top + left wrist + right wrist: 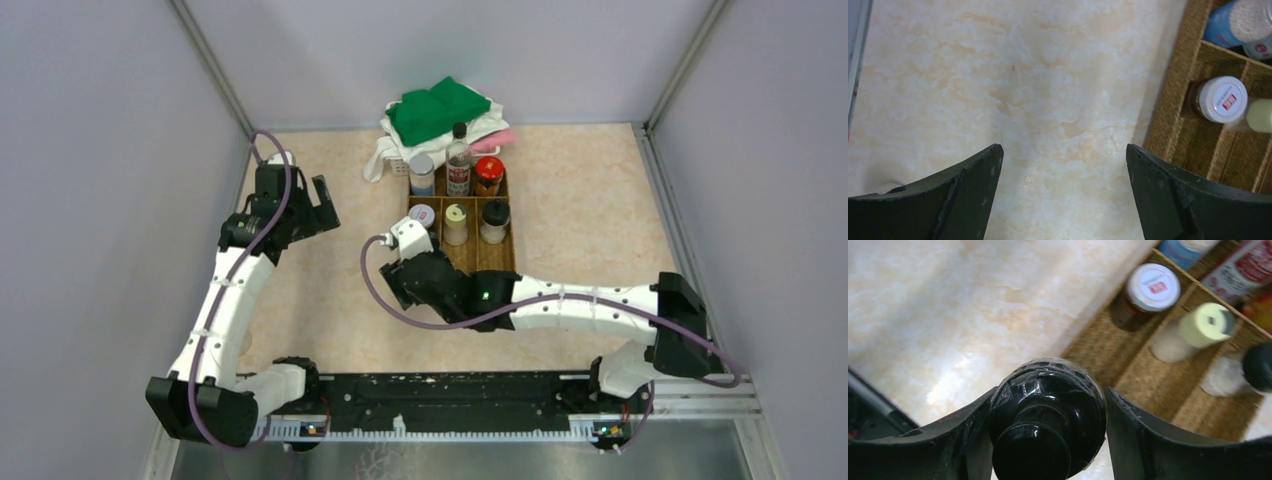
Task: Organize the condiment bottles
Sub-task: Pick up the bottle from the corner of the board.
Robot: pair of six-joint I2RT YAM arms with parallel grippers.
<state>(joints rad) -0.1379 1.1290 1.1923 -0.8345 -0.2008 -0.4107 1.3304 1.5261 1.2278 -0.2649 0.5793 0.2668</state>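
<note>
**Q:** What is seen nearest the arms?
**A:** A black-capped bottle (pixel 1045 425) is clamped between the fingers of the right gripper (pixel 1049 392). It is held above the marbled table (pixel 580 200), just off the near-left corner of the woven divided tray (pixel 497 258).

**Q:** And the other claw?
**A:** The left gripper (pixel 1063 147) is spread wide with nothing held, over bare tabletop at the tray's 9 o'clock.

**Q:** What is stood in the tray?
**A:** In the nearer row of bottles, a white-lidded jar (pixel 422 214), a yellowish-lidded shaker (pixel 456 222) and a black-lidded shaker (pixel 494 220) are set upright. Beyond them a grey-lidded jar (pixel 422 172), a tall clear bottle (pixel 459 162) and a red-lidded jar (pixel 488 175) are lined up. Green and white cloths (pixel 440 112) are piled at 12 o'clock, behind the tray.
</note>
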